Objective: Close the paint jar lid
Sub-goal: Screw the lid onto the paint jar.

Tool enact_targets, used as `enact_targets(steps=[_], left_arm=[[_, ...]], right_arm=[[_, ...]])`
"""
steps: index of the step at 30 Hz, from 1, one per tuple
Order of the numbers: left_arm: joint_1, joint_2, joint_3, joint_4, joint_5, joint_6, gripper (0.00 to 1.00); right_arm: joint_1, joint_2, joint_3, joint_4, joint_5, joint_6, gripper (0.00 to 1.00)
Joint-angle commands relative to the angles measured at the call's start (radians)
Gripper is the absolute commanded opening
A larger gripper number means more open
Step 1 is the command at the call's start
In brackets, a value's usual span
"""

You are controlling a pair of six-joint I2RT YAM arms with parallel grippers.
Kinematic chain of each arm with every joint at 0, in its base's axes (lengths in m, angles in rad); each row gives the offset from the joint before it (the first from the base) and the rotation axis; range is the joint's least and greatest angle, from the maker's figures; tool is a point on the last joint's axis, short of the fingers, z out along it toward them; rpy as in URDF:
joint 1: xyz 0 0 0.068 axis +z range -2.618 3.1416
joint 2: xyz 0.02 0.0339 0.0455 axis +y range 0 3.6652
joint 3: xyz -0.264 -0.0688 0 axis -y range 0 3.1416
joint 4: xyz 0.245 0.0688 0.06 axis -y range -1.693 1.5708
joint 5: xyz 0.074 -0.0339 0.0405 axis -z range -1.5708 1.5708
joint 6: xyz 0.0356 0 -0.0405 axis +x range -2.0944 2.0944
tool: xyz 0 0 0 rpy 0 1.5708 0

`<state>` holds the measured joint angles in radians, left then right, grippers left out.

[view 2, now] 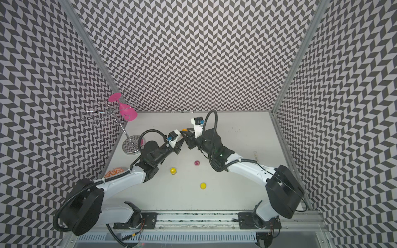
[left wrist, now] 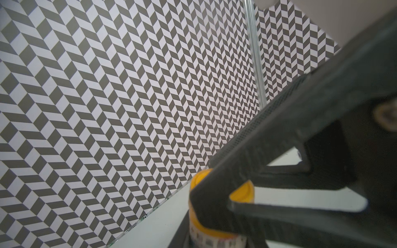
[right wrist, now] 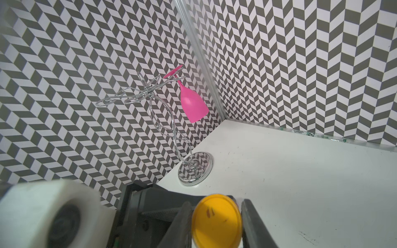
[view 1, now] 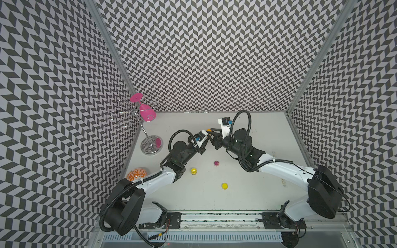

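The small paint jar (left wrist: 202, 237), orange with a printed label band, is held off the table toward the back middle, and my left gripper (left wrist: 214, 241) is shut on its body. An orange lid (right wrist: 216, 221) sits on top of the jar and also shows in both top views (view 1: 208, 130) (view 2: 184, 129). My right gripper (right wrist: 217, 223) comes from the opposite side with a finger on each side of the lid. One finger lies against the lid's rim and a thin gap shows at the other (right wrist: 251, 221). In the left wrist view that gripper's finger (left wrist: 279, 133) covers most of the lid.
A yellow jar (view 1: 194, 171), a magenta jar (view 1: 216, 163) and a loose yellow lid (view 1: 224, 186) lie on the white table (view 1: 268, 139) nearer the front. A chrome glass rack (view 1: 151, 146) with a hanging pink glass (view 1: 147, 112) stands back left. An orange patterned dish (view 1: 137, 174) sits left.
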<state>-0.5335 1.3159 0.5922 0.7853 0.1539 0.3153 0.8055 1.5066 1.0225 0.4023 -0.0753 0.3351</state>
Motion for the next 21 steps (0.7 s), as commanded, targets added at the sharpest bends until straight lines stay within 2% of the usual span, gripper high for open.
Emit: enact_targets(steps=[1,6,11,13,16,21], left_arm=[[0.01,-0.008,0.037,0.05,-0.088,0.015,0.26],[0.011,0.003,0.047,0.032,-0.097,0.016,0.26],[0.027,0.004,0.058,0.014,-0.084,-0.013,0.26],[0.047,0.008,0.075,-0.004,0.014,-0.043,0.27],[0.074,0.045,0.105,-0.017,0.226,-0.074,0.27],[0.09,0.116,0.146,-0.006,0.519,-0.12,0.27]], right_arm=[[0.038,-0.071,-0.032,-0.064,-0.01,0.035,0.52],[0.037,-0.166,-0.095,-0.086,0.063,0.007,0.68],[0.027,-0.254,-0.159,-0.149,0.157,-0.027,0.73],[0.0,-0.288,-0.19,-0.153,0.159,-0.067,0.75],[-0.075,-0.339,-0.225,-0.145,0.107,-0.101,0.76],[-0.185,-0.392,-0.264,-0.083,-0.045,-0.209,0.76]])
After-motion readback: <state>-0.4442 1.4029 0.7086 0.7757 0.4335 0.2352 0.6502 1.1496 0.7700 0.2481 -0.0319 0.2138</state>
